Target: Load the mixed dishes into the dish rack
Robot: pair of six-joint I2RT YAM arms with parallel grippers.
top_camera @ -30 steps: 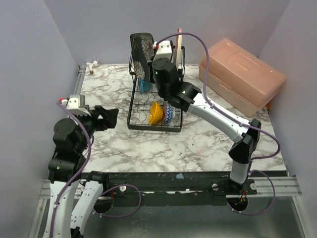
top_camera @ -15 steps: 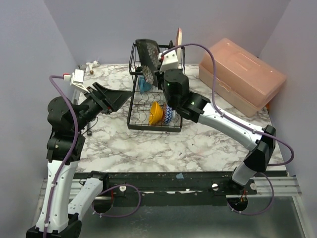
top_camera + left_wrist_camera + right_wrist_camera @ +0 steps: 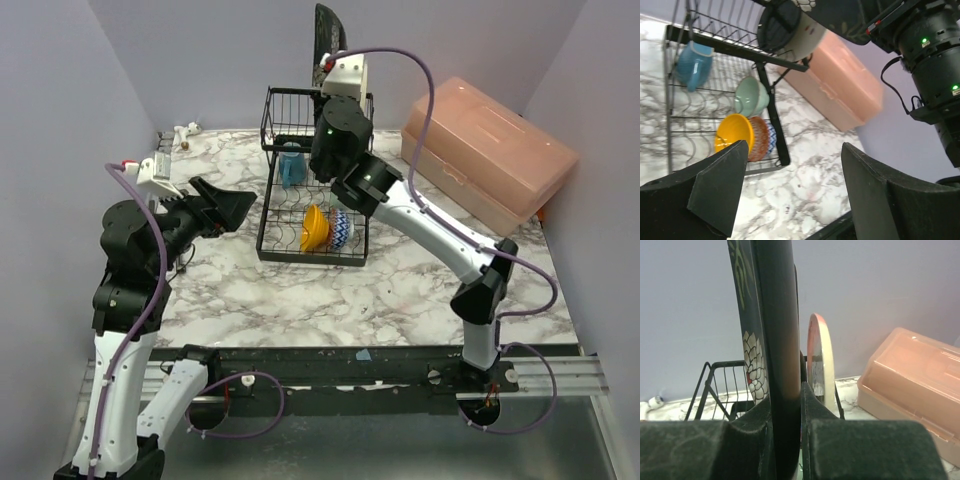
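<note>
The right gripper, jaws pinching the black square patterned plate, has lifted it high above the dish rack, so it still needs a slot, and the left gripper hangs with jaws spread

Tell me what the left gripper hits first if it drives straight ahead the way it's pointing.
Most likely the dish rack. The open left gripper points at its left side wall, well above the orange bowl inside. Height is hard to judge, so it might clear the low wire edge instead.
</note>
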